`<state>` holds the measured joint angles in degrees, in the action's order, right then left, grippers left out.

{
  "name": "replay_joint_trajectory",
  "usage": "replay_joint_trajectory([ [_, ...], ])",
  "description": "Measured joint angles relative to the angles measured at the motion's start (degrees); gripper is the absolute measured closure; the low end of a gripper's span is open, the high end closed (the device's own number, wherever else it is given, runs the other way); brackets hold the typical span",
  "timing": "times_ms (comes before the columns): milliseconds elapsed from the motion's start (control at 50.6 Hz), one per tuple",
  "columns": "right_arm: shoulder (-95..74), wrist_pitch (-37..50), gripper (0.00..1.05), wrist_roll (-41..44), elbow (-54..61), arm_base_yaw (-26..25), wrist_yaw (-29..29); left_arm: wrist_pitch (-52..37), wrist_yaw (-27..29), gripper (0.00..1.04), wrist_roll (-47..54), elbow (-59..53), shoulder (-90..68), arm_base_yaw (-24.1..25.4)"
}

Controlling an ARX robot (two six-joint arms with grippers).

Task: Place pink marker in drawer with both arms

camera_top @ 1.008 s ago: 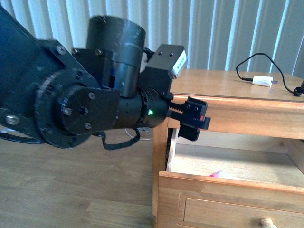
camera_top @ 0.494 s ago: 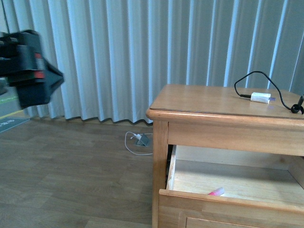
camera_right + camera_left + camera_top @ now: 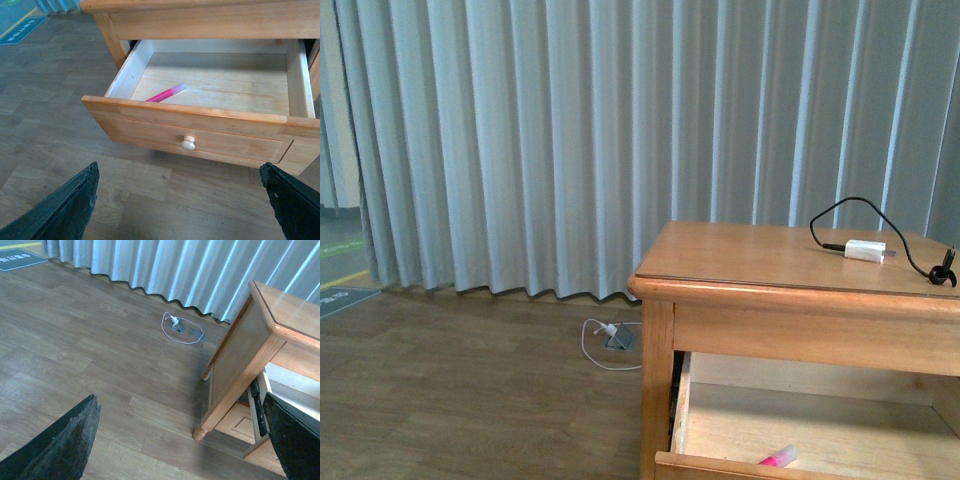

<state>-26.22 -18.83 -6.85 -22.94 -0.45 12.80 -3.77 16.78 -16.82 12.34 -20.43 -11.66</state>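
pink marker (image 3: 166, 93): bright pink body, pale end; lies flat and slanted on the drawer floor, close behind the front panel, pale end pointing toward the back.
drawer (image 3: 200, 137): top one, honey wood, pulled well out; pale inside, recessed front, one round pale knob (image 3: 188, 144).
left pincer (image 3: 180, 399): spread wide, empty.
right pincer (image 3: 177, 169): spread wide, empty, in front of the drawer.
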Motion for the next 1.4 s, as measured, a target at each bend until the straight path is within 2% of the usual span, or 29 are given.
replay_joint_trajectory([
  [79, 0.0, 0.0, 0.08, 0.0, 0.0, 0.0, -0.1, -0.7, -1.3, 0.08, 1.3, -0.3, 0.3, 0.2],
  [138, 0.0, 0.0, 0.08, 0.0, 0.0, 0.0, -0.1, -4.0, -6.3, 0.19, 6.3, -2.1, 1.5, 1.7],
  [198, 0.0, 0.0, 0.08, 0.0, 0.0, 0.0, 0.0, -4.5, -8.5, 0.3, 10.3, -3.3, 2.9, 2.9],
  [217, 0.0, 0.0, 0.08, 0.0, 0.0, 0.0, -0.1, -4.3, -16.1, 0.65, 15.3, -6.3, 6.3, 11.1],
  [356, 0.0, 0.0, 0.08, 0.0, 0.0, 0.0, 0.0, -3.9, -16.7, 0.91, 15.9, -7.7, 8.2, 11.4],
  [435, 0.0, 0.0, 0.08, 0.0, 0.0, 0.0, -0.1, -3.6, -16.8, 1.01, 16.0, -8.2, 9.0, 11.5],
  [534, 0.0, 0.0, 0.08, 0.0, 0.0, 0.0, -0.1, 3.8, -16.8, 1.01, 16.4, -9.1, 16.3, 11.5],
  [1245, 0.0, 0.0, 0.08, 0.0, 0.1, 0.0, -0.1, 3.9, -16.8, 1.0, 16.5, -11.0, 20.2, 11.5],
  [1364, 0.0, 0.0, 0.08, 0.0, 0.1, 0.0, -0.1, 3.9, -16.8, 0.8, 16.5, -11.0, 20.2, 11.5],
  [1403, 0.9, 2.6, 0.08, -0.7, 1.1, 1.0, -3.3, 3.9, -16.8, 0.73, 16.5, -11.0, 20.2, 11.5],
])
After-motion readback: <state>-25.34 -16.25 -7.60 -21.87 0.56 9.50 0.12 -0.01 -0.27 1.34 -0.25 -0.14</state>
